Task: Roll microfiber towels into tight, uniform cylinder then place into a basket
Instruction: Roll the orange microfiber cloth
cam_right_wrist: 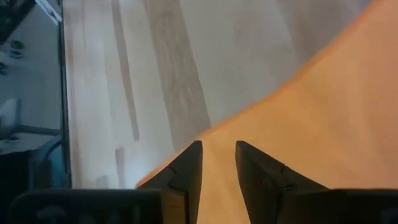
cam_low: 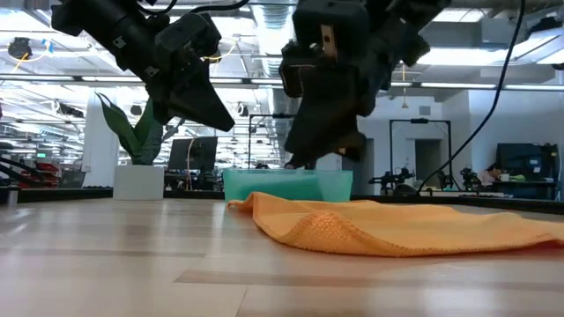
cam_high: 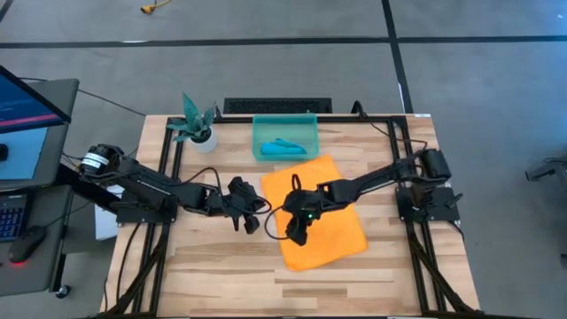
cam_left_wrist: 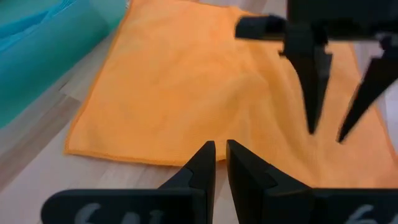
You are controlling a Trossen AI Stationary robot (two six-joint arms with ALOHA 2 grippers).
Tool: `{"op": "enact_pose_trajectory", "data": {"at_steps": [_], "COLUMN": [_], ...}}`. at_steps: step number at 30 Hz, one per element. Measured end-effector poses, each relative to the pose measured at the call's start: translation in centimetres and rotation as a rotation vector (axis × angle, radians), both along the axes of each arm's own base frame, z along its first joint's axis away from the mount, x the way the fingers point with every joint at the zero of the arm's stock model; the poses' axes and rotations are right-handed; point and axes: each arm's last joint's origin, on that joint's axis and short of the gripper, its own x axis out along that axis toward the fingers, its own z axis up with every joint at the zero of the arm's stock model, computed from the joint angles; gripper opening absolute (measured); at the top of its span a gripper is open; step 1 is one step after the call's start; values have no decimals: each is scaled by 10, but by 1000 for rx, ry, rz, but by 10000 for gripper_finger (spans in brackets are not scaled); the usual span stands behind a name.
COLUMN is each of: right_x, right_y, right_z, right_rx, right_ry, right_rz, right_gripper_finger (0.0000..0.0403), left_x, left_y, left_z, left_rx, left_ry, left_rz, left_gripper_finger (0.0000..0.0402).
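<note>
The orange-yellow microfiber towel (cam_high: 321,213) lies spread flat on the wooden table, with a low ruffle at its near left corner (cam_low: 317,227). Behind it stands the teal basket (cam_high: 306,124), and a teal-blue towel (cam_high: 283,146) lies bunched in it. My right gripper (cam_high: 297,234) hangs partly open just above the towel's left part (cam_right_wrist: 219,152), and nothing is between its fingers. My left gripper (cam_high: 251,224) is shut and empty. It hovers over bare wood just left of the towel's left edge (cam_left_wrist: 221,149), pointing toward the towel.
A white pot with a teal plant (cam_high: 199,128) stands at the far left of the table. Black frame rails (cam_high: 168,177) run along the table's left and right sides. A monitor and keyboard (cam_high: 22,115) stand beyond the left edge. Bare wood (cam_high: 221,275) lies near the front.
</note>
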Motion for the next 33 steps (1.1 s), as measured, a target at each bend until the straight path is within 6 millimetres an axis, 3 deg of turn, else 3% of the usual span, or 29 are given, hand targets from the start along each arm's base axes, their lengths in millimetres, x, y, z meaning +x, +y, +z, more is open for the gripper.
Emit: {"op": "enact_pose_trajectory", "data": {"at_steps": [5,11,18,23,33], "right_x": [-18,-54,-89,-99,-96], "right_y": [8,27,49,54,49], "right_z": [28,59,79,85,83], "right_rx": [-140,-379,-538,-584,-598], "right_ry": [-12,11,10,-16,1], "right_rz": [-19,-87,-164,-205,-225], "right_gripper_finger": [120,120,120,120,120], "left_x": [0,2,28,51,84], "left_y": [0,-1,-8,-13,-16], "left_z": [0,2,-20,-39,-72], "left_rx": [9,8,41,66,7], "left_ry": [-4,-28,-151,-152,5], "left_rz": [-8,-4,-83,-181,-288], "left_gripper_finger": [29,29,29,29,29]}}
